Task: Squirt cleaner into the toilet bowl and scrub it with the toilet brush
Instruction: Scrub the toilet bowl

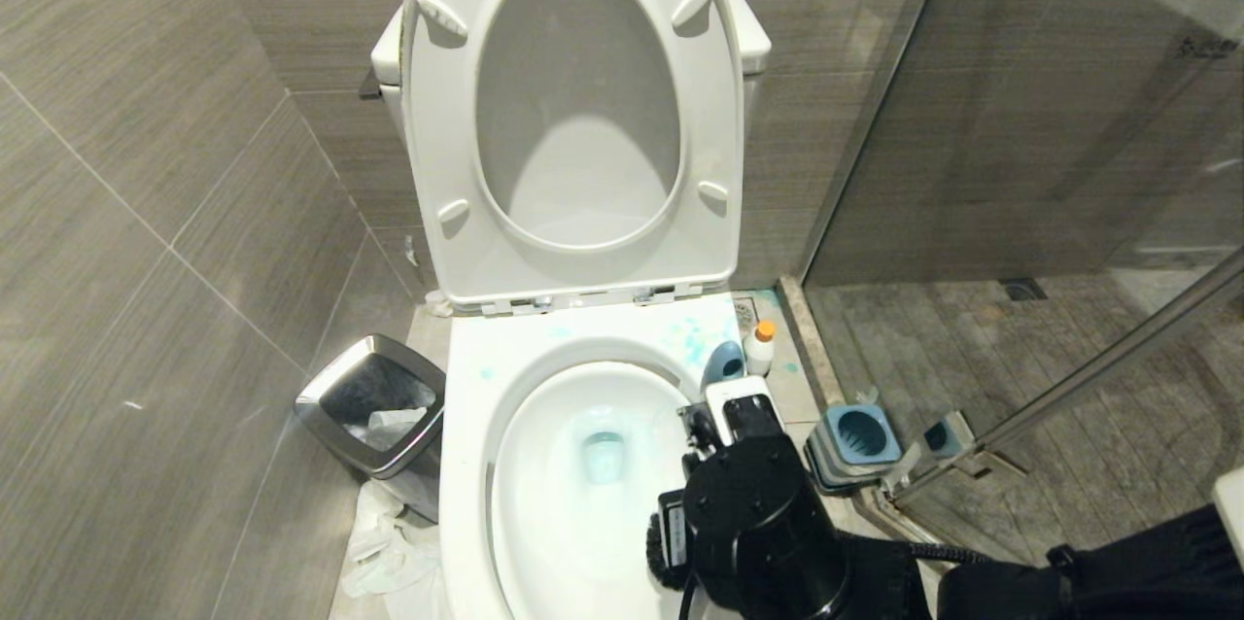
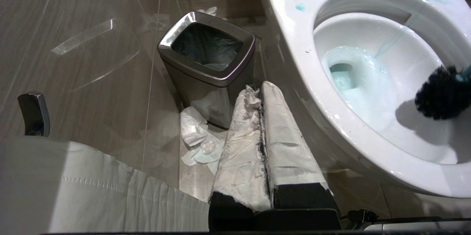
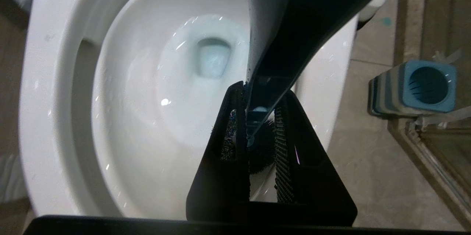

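The white toilet bowl (image 1: 466, 465) stands open, seat and lid raised, with blue-teal water (image 1: 603, 455) at the bottom. My right gripper (image 3: 263, 91) is shut on the slate-blue handle of the toilet brush (image 3: 279, 25), over the bowl's right side. The black bristle head (image 2: 443, 93) is inside the bowl by its right inner wall, casting a shadow there. The handle's upper end (image 1: 724, 365) shows above my right arm (image 1: 758, 523). The cleaner (image 1: 759, 348), a small white bottle with an orange cap, stands upright on the floor right of the toilet. My left gripper (image 2: 260, 89), wrapped in white, is shut and empty, left of the toilet.
The blue-grey brush holder (image 1: 860, 435) sits on the floor to the right by the glass shower door (image 1: 1020, 115). A steel-rimmed waste bin (image 1: 379, 406) and crumpled tissue (image 1: 389, 542) lie left of the toilet. Blue-teal splashes (image 1: 695, 338) mark the rim's back right.
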`<state>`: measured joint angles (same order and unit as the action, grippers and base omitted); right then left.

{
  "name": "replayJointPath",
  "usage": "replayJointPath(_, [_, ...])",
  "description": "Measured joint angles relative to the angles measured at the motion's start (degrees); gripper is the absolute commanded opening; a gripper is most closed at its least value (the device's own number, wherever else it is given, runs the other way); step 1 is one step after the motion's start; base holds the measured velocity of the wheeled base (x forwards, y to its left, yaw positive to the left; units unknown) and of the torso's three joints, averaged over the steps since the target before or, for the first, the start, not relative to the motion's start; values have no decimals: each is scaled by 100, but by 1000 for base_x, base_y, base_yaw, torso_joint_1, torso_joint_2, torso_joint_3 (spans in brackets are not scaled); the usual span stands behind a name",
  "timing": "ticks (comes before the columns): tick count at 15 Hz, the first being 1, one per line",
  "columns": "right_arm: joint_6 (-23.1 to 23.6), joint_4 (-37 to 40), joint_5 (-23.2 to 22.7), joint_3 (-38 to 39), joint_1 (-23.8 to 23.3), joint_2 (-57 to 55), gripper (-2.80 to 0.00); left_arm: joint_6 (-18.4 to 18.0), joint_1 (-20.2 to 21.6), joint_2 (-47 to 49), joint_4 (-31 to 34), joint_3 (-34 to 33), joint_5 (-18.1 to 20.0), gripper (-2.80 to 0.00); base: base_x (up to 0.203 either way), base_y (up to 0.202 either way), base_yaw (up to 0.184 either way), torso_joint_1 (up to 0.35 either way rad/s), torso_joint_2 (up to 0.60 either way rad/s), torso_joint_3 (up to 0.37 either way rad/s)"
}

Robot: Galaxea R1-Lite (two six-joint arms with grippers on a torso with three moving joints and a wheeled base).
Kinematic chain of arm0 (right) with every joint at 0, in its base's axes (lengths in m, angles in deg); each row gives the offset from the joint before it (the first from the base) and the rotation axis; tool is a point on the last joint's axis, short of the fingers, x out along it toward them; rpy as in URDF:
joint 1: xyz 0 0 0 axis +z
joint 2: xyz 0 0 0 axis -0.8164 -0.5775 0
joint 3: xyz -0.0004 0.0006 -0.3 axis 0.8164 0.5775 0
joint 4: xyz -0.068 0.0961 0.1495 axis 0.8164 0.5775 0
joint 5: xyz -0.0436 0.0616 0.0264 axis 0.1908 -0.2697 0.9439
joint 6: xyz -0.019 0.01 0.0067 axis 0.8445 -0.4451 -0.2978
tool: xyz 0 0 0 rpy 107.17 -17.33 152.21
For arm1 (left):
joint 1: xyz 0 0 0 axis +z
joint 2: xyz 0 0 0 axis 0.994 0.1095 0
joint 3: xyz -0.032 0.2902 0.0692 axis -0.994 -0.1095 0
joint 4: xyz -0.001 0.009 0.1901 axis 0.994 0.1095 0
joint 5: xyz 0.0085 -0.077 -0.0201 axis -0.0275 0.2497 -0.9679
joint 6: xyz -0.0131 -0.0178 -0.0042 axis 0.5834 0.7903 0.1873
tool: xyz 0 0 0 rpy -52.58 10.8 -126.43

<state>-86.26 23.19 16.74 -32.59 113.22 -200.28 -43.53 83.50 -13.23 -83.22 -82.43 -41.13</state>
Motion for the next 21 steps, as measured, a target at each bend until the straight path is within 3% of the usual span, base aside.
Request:
replayJointPath(5, [339, -2, -186, -577, -780, -72, -280, 2, 0, 0, 0, -2, 2, -280, 0, 0, 0, 0, 0, 0])
replayJointPath(8, [555, 7, -288, -1125, -991, -286, -280, -2, 1, 0, 2, 0, 7, -280, 0, 0, 0, 0, 0, 0])
replayJointPath(21, [1381, 204, -579, -4515, -999, -2519, -280, 0, -2, 0, 2, -2, 4, -280, 0, 0, 0, 0, 0, 0])
